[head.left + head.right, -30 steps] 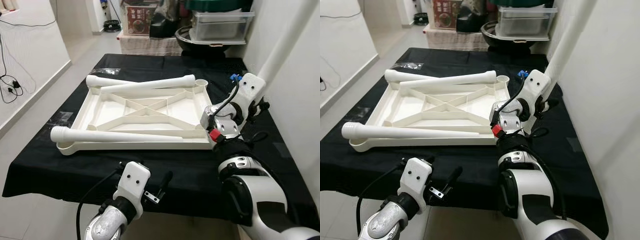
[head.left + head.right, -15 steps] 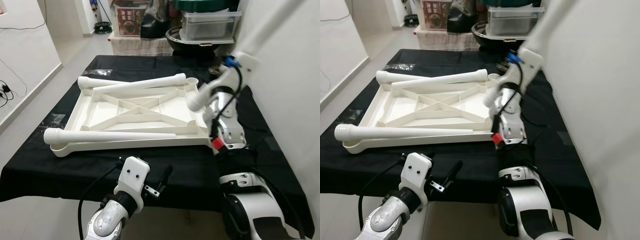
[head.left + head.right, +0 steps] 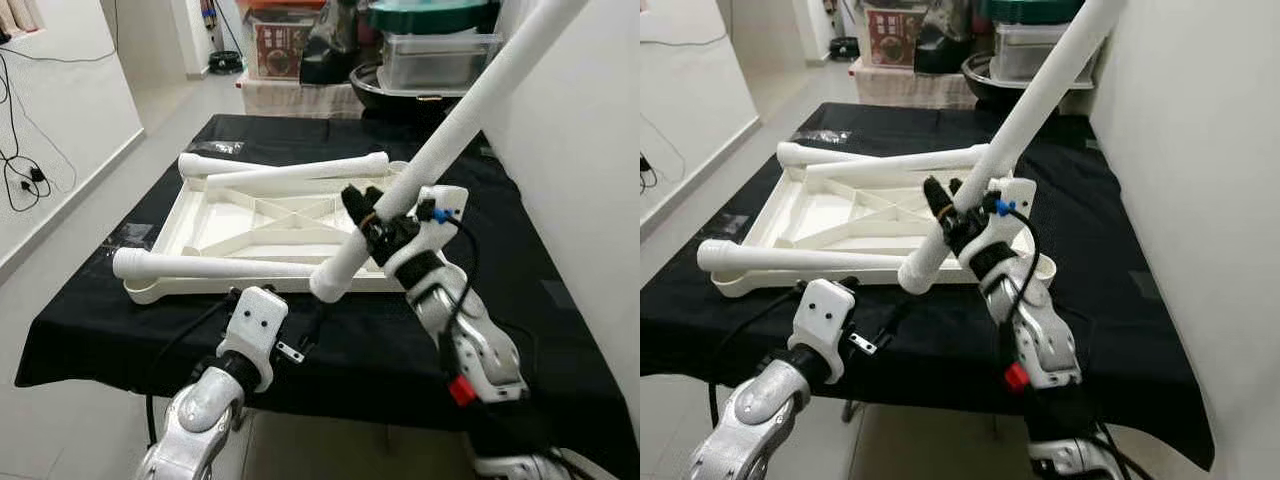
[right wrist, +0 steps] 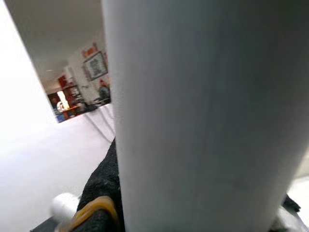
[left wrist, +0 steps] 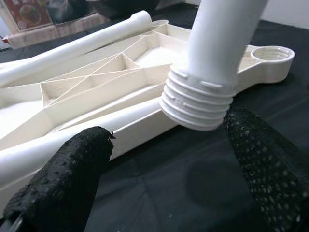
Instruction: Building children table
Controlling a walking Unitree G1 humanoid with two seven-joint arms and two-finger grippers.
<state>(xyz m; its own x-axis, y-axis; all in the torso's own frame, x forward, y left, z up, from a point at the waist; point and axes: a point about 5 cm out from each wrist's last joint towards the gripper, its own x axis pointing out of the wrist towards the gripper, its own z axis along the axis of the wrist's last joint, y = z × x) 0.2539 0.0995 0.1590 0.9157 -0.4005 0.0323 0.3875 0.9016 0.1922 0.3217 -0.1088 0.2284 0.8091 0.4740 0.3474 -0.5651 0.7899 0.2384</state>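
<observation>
A white plastic tabletop (image 3: 192,203) lies upside down on the black-covered table, with three white legs (image 3: 290,170) (image 3: 220,267) resting across it. My right gripper (image 3: 368,212) is shut on a fourth leg (image 3: 450,125), held slanted over the tabletop's near right corner. The leg's threaded end (image 3: 328,285) points down toward the front edge. My left gripper (image 5: 164,179) is open at that edge, its fingertips (image 5: 63,183) either side of and below the threaded end (image 5: 198,104). An open corner socket (image 5: 271,53) lies just beyond. In the right wrist view the leg (image 4: 203,121) runs beside a black finger (image 4: 104,188).
The black cloth (image 3: 560,290) hangs over the table edges. A white wall (image 3: 590,150) stands close on the right. Behind the table are a clear plastic bin (image 3: 440,60), a dark bowl and boxes. Open floor (image 3: 60,260) and wall cables lie to the left.
My right arm has swung the leg from beside the tabletop's right edge to across its near corner, threaded end now low in front. The left gripper has risen to the table edge. The camera shifted.
</observation>
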